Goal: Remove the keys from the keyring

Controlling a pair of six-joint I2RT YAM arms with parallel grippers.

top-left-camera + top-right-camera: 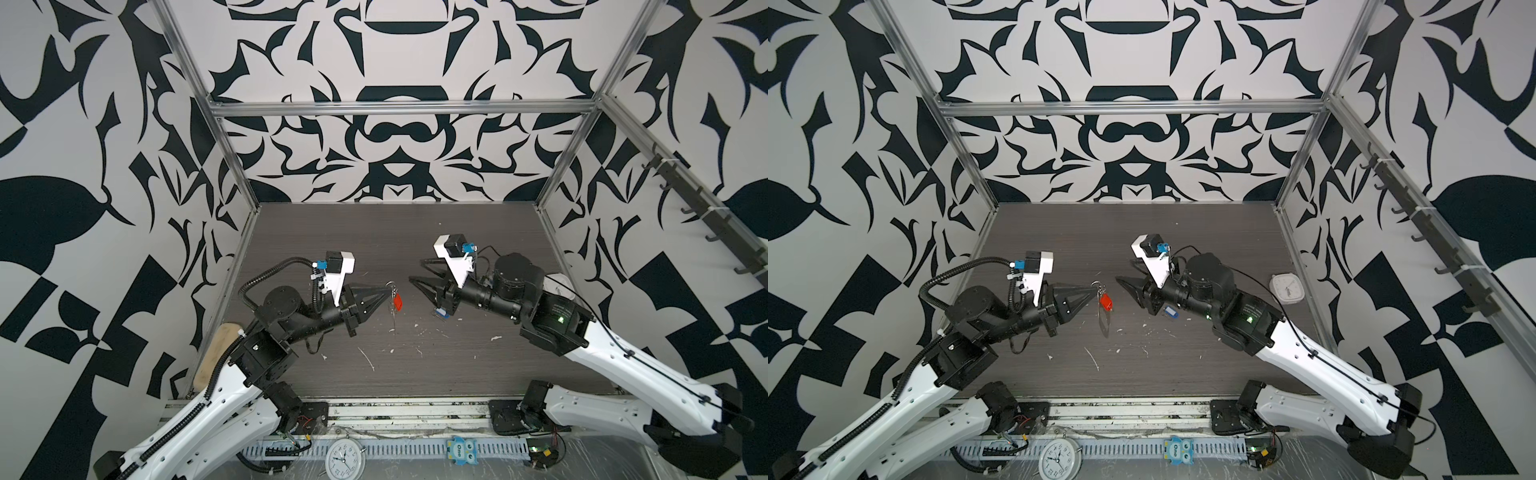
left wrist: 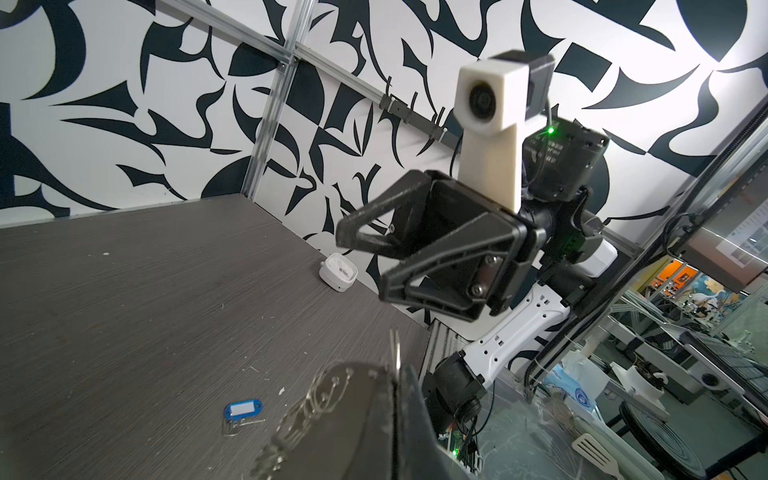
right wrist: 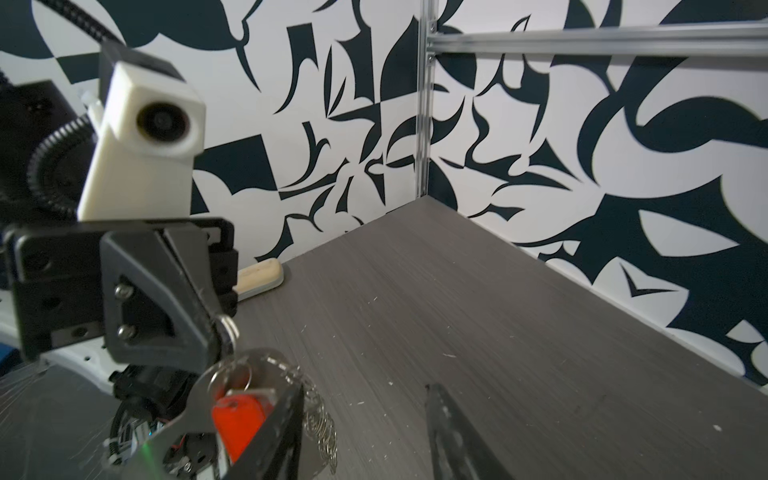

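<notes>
In both top views my left gripper (image 1: 388,291) (image 1: 1092,289) is shut on the keyring (image 1: 390,286), a thin silvery ring held above the table. The red key (image 1: 398,301) (image 1: 1106,302) and a chain of rings hang from it. In the right wrist view the red key (image 3: 239,419) and the keyring (image 3: 226,326) show at the left gripper's tip. The blue key (image 1: 441,313) (image 1: 1170,311) (image 2: 243,409) lies loose on the table under my right arm. My right gripper (image 1: 415,271) (image 3: 361,392) stands open and empty, facing the left one across a short gap.
A white square clock (image 1: 1286,289) (image 2: 338,272) sits by the right wall. A wooden brush (image 1: 218,357) (image 3: 259,278) lies along the left wall. White scuffs mark the dark tabletop (image 1: 374,232). A round clock (image 1: 345,459) and an owl tag (image 1: 461,449) sit on the front rail.
</notes>
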